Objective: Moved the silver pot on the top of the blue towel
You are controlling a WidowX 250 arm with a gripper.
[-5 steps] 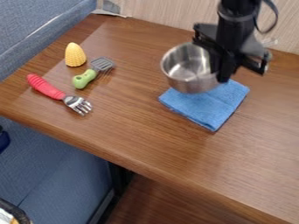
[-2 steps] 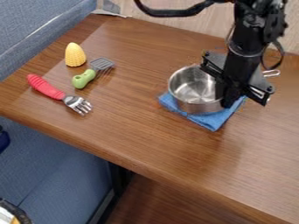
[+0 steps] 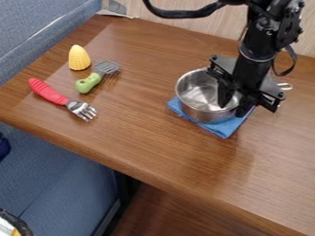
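Observation:
The black gripper (image 3: 234, 102) is at the right side of the silver pot (image 3: 198, 94), with one finger inside the rim and the other outside. Its fingers stand apart, and it is open. Upright, the pot rests on the blue towel (image 3: 225, 128), whose left corner and front part show around the base. Behind the gripper, the pot's handle (image 3: 285, 86) sticks out to the right. The arm hides part of the pot's right side and the towel's back part.
On the left of the wooden table (image 3: 141, 133) lie a red-handled fork (image 3: 50, 92), a green-handled spatula (image 3: 89, 82) and a yellow corn toy (image 3: 78, 58). A wall runs behind the table, and blue seating borders its left and front left.
The gripper and pot came down onto the towel. Since the middle frame, the fingers have opened around the rim and the pot has shifted slightly left.

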